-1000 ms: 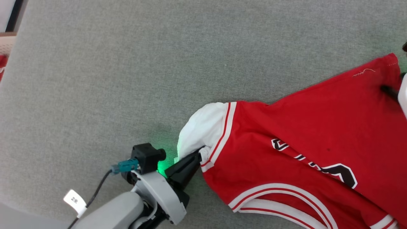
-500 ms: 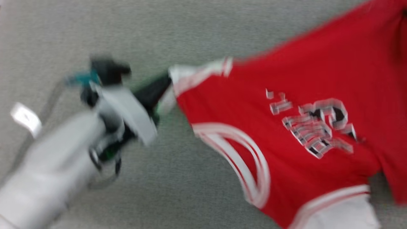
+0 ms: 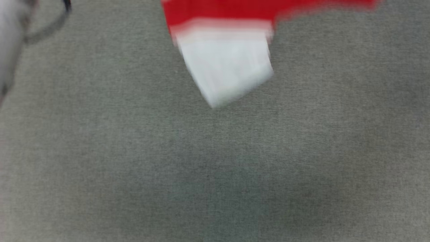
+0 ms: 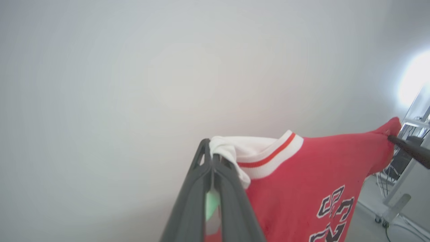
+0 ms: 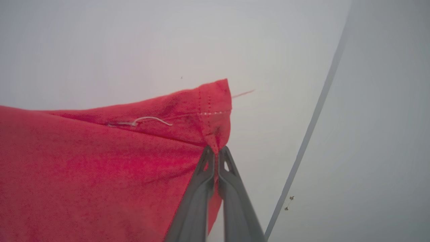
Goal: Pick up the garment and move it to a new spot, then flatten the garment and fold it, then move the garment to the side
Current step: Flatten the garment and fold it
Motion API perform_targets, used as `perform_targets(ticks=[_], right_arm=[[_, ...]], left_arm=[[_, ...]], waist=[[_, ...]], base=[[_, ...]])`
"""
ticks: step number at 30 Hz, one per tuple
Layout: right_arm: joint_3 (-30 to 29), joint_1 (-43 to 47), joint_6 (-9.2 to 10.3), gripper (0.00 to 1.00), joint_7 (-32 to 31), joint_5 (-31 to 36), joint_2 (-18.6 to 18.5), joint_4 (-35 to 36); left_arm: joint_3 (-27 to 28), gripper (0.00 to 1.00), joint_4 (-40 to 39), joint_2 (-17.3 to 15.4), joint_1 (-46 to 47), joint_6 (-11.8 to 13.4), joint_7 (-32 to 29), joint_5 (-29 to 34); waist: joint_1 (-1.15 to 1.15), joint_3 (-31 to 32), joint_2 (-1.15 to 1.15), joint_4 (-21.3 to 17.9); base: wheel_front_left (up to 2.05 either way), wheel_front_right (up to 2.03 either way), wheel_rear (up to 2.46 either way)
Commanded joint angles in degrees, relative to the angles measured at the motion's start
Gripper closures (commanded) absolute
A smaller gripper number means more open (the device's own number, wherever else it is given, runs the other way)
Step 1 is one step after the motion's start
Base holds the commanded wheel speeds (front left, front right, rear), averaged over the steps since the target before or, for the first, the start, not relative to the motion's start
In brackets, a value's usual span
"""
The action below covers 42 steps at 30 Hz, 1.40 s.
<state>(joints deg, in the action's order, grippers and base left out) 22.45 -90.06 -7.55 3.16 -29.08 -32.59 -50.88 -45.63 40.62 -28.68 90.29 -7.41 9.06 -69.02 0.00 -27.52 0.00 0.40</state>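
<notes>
The garment, a red jersey with white sleeves and striped trim, hangs lifted off the grey surface. My left gripper is shut on a white sleeve beside the striped band. My right gripper is shut on the red hem corner, and the garment stretches away to its left. In the left wrist view, the right gripper's dark fingers hold the garment's far corner. The blurred head view has the garment hanging in from the top edge, a white sleeve dangling lowest.
The grey fabric tabletop lies below the hanging sleeve. My pale left forearm shows blurred at the head view's upper left. White equipment with cables stands at the far right of the left wrist view.
My right gripper has shut on the hem corner. Both arms have lifted the garment off the tabletop. The head camera has swung, so the garment now shows at the top edge.
</notes>
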Motion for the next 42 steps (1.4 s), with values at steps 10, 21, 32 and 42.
perform_targets(ticks=[10, 21, 32, 42], right_arm=[[-1.18, 0.52, 0.15, 1.0, 7.03, 1.52, 2.71, -7.43], [10.03, 24.97, 0.12, 1.0, 8.16, -9.77, -0.15, 2.6], [9.39, 51.67, 0.12, 1.0, 7.64, -19.54, -8.7, 20.69], [0.22, 72.18, 0.12, 1.0, 1.83, -18.09, -12.65, 36.91]], left_arm=[[0.53, 1.0, 2.99, 2.41, 1.17, 0.03, 4.7, -2.7], [-0.71, 1.0, -13.49, -2.11, -29.74, 0.01, 6.16, -9.36], [6.98, 1.0, -33.73, -6.98, -59.27, 0.01, 6.09, -3.25], [10.39, 1.0, -46.3, -12.14, -79.99, 0.28, 6.09, 1.23]], waist=[[0.0, 0.64, 0.0, -1.31], [0.0, 2.38, 0.0, -1.07], [0.0, 6.42, 0.0, -1.58], [0.0, 9.49, 0.0, -2.09]], base=[[0.0, 0.0, 0.0], [0.0, 0.0, 0.0], [0.0, 0.0, 0.0], [0.0, 0.0, 0.0]])
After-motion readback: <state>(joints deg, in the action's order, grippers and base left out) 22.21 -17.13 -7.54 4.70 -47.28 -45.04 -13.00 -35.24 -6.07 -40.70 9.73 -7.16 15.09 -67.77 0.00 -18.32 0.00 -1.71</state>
